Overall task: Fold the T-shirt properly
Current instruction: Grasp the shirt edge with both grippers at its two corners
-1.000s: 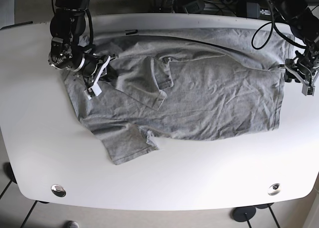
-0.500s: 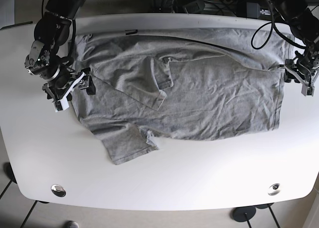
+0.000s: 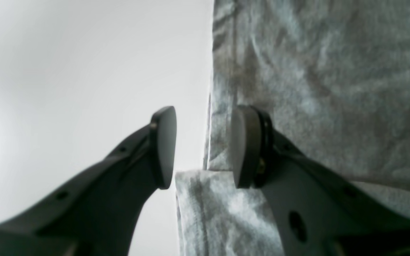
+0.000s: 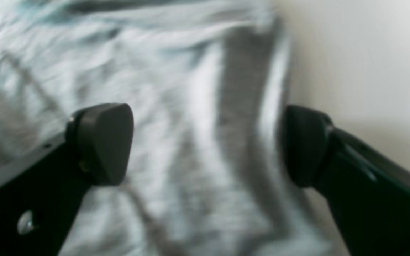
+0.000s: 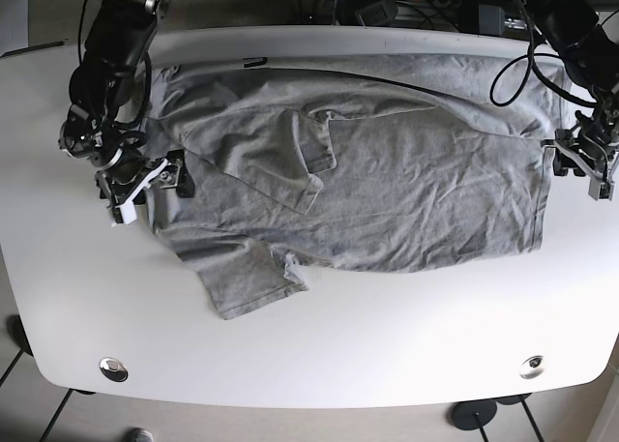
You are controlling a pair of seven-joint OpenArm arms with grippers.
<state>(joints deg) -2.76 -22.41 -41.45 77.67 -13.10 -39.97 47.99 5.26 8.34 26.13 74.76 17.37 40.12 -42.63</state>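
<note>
A grey T-shirt (image 5: 406, 181) lies spread and wrinkled on the white table (image 5: 387, 345), with one sleeve (image 5: 256, 282) pointing toward the front edge. At the shirt's left edge, my right gripper (image 5: 155, 179) is open. In the blurred right wrist view its fingers (image 4: 105, 142) straddle the cloth (image 4: 176, 106) near its border. My left gripper (image 5: 571, 162) is at the shirt's right hem. It is open in the left wrist view (image 3: 203, 149), one pad (image 3: 242, 147) over the fabric (image 3: 315, 71) and the other over bare table, with the hem edge between them.
A folded flap (image 5: 305, 157) rises in the shirt's middle. A black cable (image 5: 387, 79) loops over the shirt's upper right corner. Cables and equipment (image 5: 406, 2) crowd the table's back edge. Metal discs (image 5: 114, 368) (image 5: 531, 367) sit in the front corners.
My right gripper left the shirt's upper left area, moving out to its left border. My left gripper shifted slightly outward along the right hem.
</note>
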